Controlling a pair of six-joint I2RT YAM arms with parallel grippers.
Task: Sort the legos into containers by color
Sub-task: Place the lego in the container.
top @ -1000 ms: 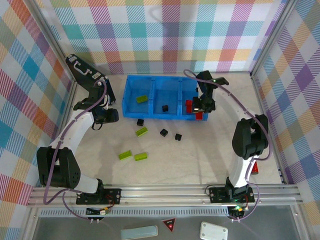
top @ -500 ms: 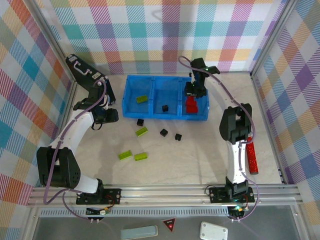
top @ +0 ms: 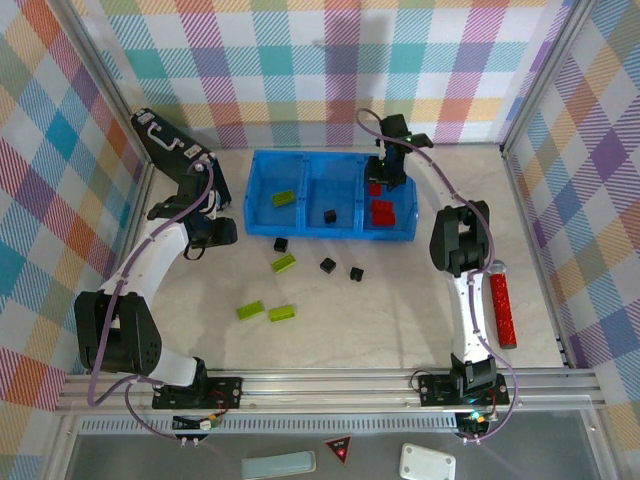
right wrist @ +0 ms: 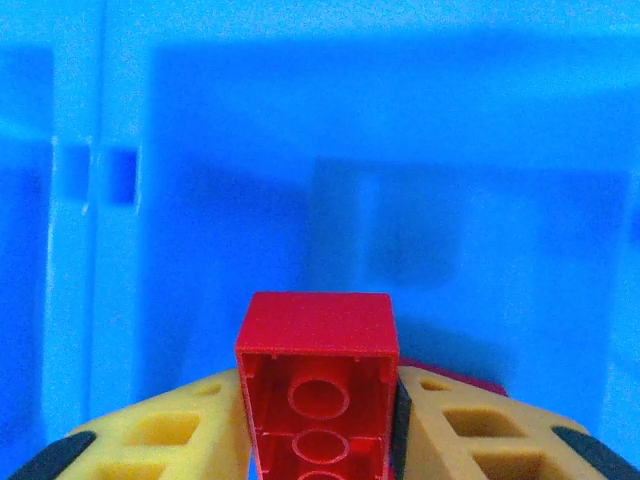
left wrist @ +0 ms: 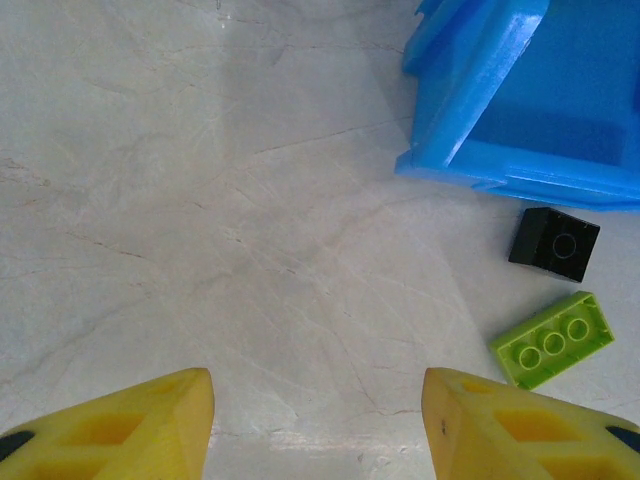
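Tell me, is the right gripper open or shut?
Shut: the right gripper holds a red lego. In the right wrist view, both yellow fingers press its sides over the blue tray.

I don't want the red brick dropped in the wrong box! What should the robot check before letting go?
1. Red brick held in right gripper: ok.
2. Gripper over the tray's right compartment: ok.
3. That compartment has red bricks already: ok.
4. Height above its floor: cannot tell.
5. Left gripper open, outside the tray: ok.
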